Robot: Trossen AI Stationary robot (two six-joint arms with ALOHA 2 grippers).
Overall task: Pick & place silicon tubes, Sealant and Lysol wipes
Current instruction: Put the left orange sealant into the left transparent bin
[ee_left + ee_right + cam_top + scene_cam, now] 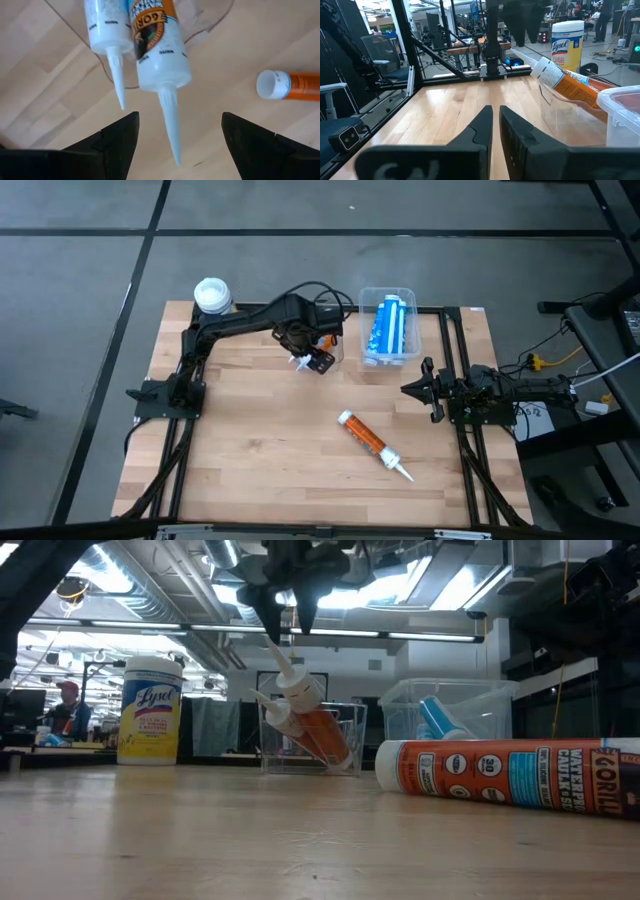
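My left gripper [306, 356] [180, 117] is open, pointing down over a small clear bin [345, 725]. Two orange-and-white sealant tubes [155, 40] [310, 730] lean in the bin with their nozzles up. The nearer tube's nozzle [170, 125] stands between my fingers without touching them. A third orange tube [372, 443] [510, 775] lies on its side on the table. The Lysol wipes canister [212, 295] [150, 710] stands upright at the far left. My right gripper [408, 389] [496, 112] is shut and empty at the table's right side.
A second clear bin [390, 292] at the far right of centre holds blue-and-white tubes [388, 328]. Black frame rails [455, 340] run along the table's left and right sides. Bare wood lies between the lying tube and the near edge.
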